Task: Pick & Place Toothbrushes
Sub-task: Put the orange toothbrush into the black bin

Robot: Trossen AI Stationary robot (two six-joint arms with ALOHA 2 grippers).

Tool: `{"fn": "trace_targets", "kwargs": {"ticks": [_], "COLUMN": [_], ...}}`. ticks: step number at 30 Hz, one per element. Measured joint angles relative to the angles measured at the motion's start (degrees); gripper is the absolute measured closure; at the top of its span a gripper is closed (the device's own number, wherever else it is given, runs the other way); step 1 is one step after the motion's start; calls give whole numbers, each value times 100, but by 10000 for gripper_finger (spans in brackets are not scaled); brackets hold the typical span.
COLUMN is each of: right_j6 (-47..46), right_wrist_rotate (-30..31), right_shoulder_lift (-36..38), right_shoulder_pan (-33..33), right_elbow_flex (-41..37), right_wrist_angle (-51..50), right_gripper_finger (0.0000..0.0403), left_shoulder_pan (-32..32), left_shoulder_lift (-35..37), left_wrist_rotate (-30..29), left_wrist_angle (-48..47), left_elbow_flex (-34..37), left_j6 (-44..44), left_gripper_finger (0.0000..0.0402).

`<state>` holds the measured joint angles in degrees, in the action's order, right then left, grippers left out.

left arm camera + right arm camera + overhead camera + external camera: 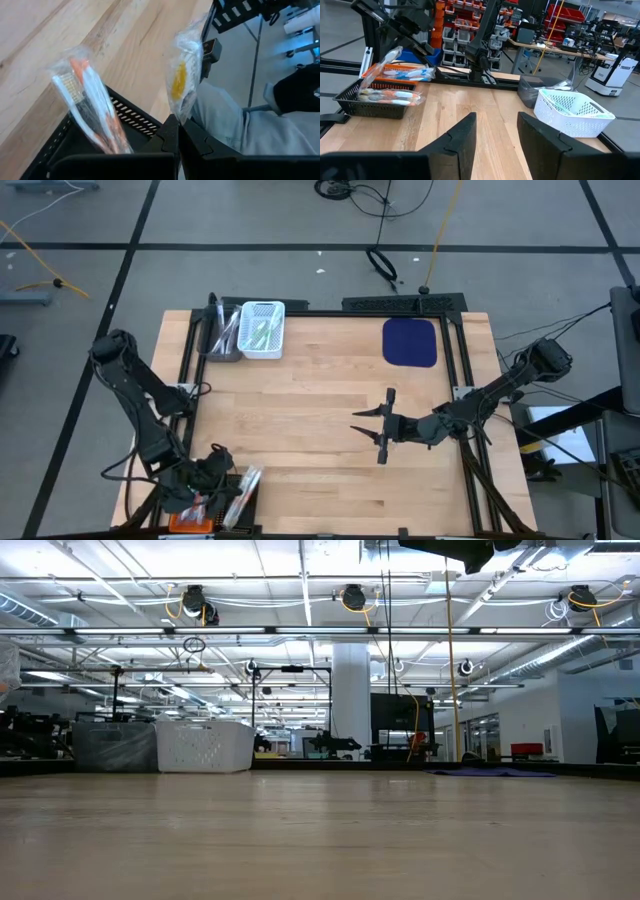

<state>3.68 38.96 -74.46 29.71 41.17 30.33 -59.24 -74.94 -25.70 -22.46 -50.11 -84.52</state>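
Observation:
A black basket [370,102] at the table's near left corner holds several clear-wrapped toothbrushes [395,95] with orange, white and blue handles; one wrapped pair [92,107] leans on its wall. My left gripper [177,142] is above this basket [205,505], shut on a wrapped toothbrush with a yellow handle [181,80]. My right gripper [375,430] hangs open over the table's middle right, pointing toward the left edge, with nothing between its fingers [465,132]. A white basket [263,330] at the far left holds green toothbrushes. My left gripper pinches one end of the clear wrapper [181,116] of the yellow-handled toothbrush between its two shut fingers. The packet runs on past the fingertips, along the fingers. It stands over the black basket's rim [130,117], and in the right wrist view it [387,60] hangs above the basket's contents.
A grey basket [225,335] stands beside the white one at the far left. A dark blue mat [410,342] lies at the far right. A black frame [400,304] edges the far side. The wooden table [300,410] is bare between the arms.

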Motion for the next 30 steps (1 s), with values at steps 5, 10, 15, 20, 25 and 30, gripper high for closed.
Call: {"fn": "trace_targets", "kwargs": {"ticks": [5, 10, 15, 20, 25, 30], "right_j6": [-2, 0, -2, -2, -2, -2], "right_wrist_rotate": [0, 0, 0, 0, 0, 0], "right_shoulder_lift": [-1, -2, -2, -2, -2, -2], "right_shoulder_pan": [0, 0, 1, 0, 2, 0], "right_elbow_flex": [0, 0, 0, 0, 0, -2], "right_wrist_angle": [-32, -55, -59, -62, -64, -64], "right_gripper_finger": [269, 270, 270, 271, 271, 271], "left_shoulder_pan": [11, 9, 51, 66, 79, 76], "left_shoulder_lift": [-69, -306, -407, -473, -472, -472], "left_wrist_rotate": [-22, 25, 71, 63, -35, -43], "left_wrist_angle": [-1, -8, -8, -60, -285, -332], "left_elbow_flex": [0, 0, 2, 2, 2, 2], "left_j6": [-8, -91, -112, -113, -172, -176], "left_gripper_finger": [402, 402, 401, 401, 391, 368]}}
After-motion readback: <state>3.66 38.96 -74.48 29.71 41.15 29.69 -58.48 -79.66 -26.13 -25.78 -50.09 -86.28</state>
